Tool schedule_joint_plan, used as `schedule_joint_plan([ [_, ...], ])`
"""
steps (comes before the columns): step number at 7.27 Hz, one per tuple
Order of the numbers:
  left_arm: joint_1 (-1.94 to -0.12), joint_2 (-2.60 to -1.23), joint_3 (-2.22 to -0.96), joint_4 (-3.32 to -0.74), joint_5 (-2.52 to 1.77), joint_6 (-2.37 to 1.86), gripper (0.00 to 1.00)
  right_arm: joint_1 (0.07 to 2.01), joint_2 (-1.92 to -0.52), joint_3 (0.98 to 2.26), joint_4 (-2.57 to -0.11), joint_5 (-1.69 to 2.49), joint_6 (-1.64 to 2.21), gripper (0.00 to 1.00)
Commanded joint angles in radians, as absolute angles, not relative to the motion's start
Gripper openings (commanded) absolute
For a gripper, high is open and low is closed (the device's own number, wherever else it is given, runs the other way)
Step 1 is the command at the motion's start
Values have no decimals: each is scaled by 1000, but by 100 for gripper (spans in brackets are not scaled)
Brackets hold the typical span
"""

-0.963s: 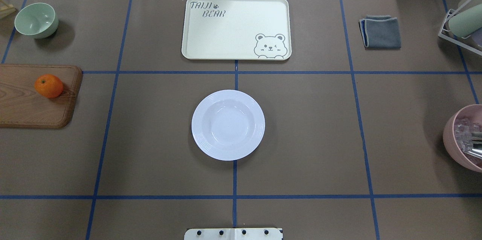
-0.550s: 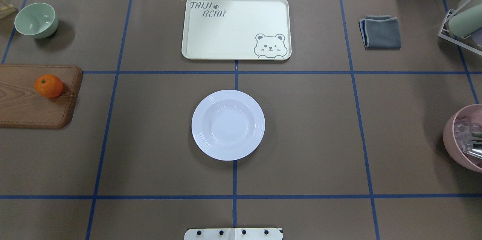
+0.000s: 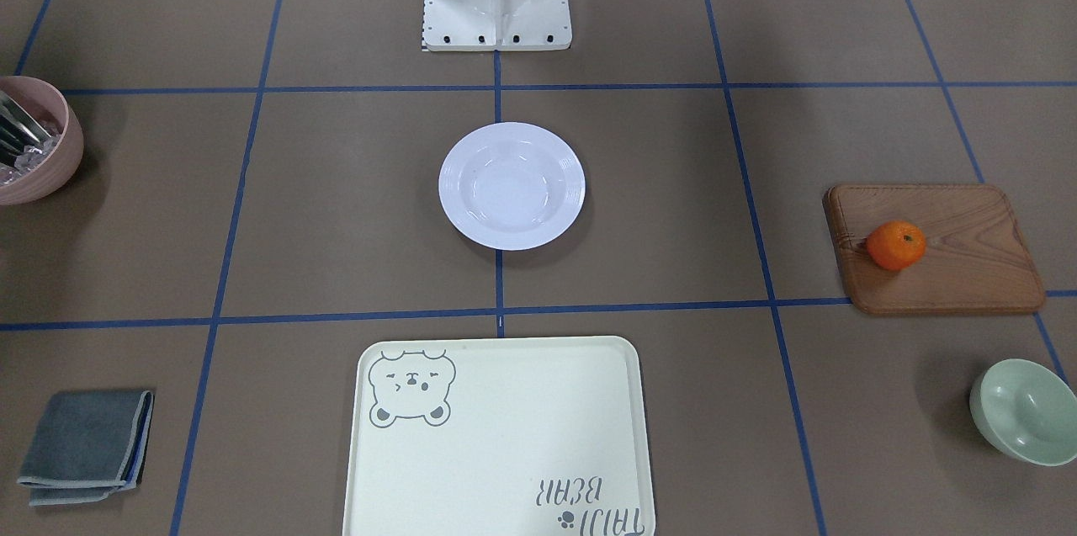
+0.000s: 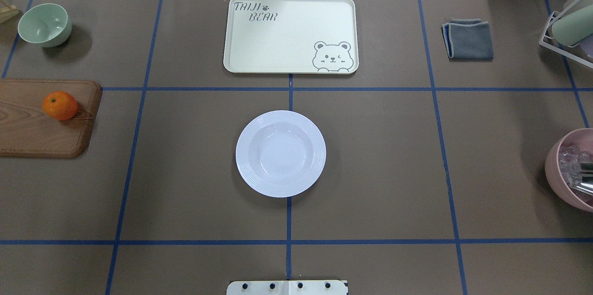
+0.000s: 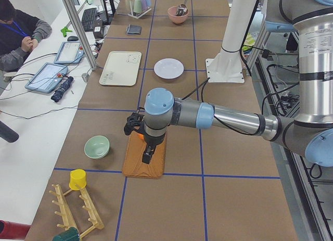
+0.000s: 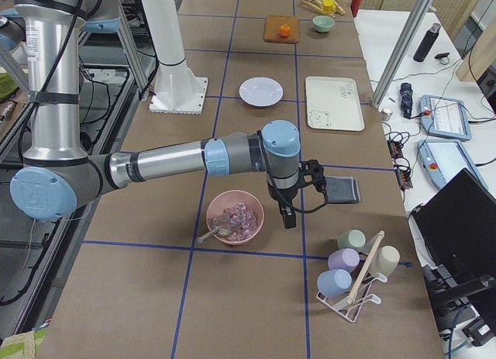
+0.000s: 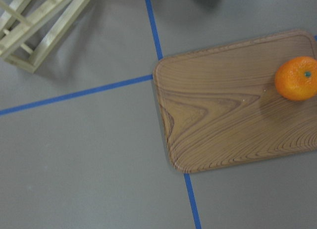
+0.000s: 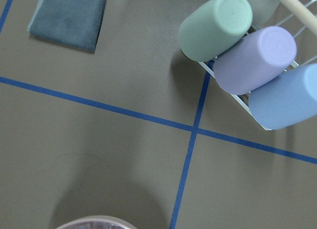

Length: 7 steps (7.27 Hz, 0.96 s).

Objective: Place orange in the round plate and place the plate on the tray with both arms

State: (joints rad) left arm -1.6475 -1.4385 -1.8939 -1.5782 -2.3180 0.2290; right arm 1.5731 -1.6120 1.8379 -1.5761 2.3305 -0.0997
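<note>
The orange (image 4: 60, 105) lies on a brown wooden board (image 4: 32, 133) at the table's left; the left wrist view shows the orange (image 7: 296, 78) from above. The white round plate (image 4: 280, 153) sits empty at the table's middle. Beyond it lies the cream tray (image 4: 290, 34) with the bear drawing, nothing on it. My left gripper (image 5: 147, 155) hangs over the board, seen only in the exterior left view. My right gripper (image 6: 288, 218) hangs beside the pink bowl (image 6: 235, 216), seen only in the exterior right view. I cannot tell whether either is open or shut.
A pale green bowl (image 4: 45, 24) stands at the far left. A folded grey cloth (image 4: 468, 39) lies at the far right. A wire rack of cups (image 8: 237, 41) and the pink bowl (image 4: 572, 170) sit at the right edge. A wooden rack (image 5: 78, 212) stands past the board.
</note>
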Motion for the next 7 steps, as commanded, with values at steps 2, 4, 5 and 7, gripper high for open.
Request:
schedule_joint_plan([
  [2, -1644, -1552, -1725, -1793, -2376, 218, 99, 1572, -1583, 1833, -1526, 2371, 80, 100],
  [4, -1646, -1552, -1690, -1808, -2547, 228, 99, 1563, -1546, 1829, -1525, 2372, 139, 100],
  [5, -1643, -1539, -1722, -1843, -2556, 216, 99, 1556, -1546, 1829, -1523, 2372, 161, 100],
  [7, -1554, -1554, -1721, -1845, -2548, 113, 99, 1543, -1546, 1833, -1523, 2373, 178, 100],
])
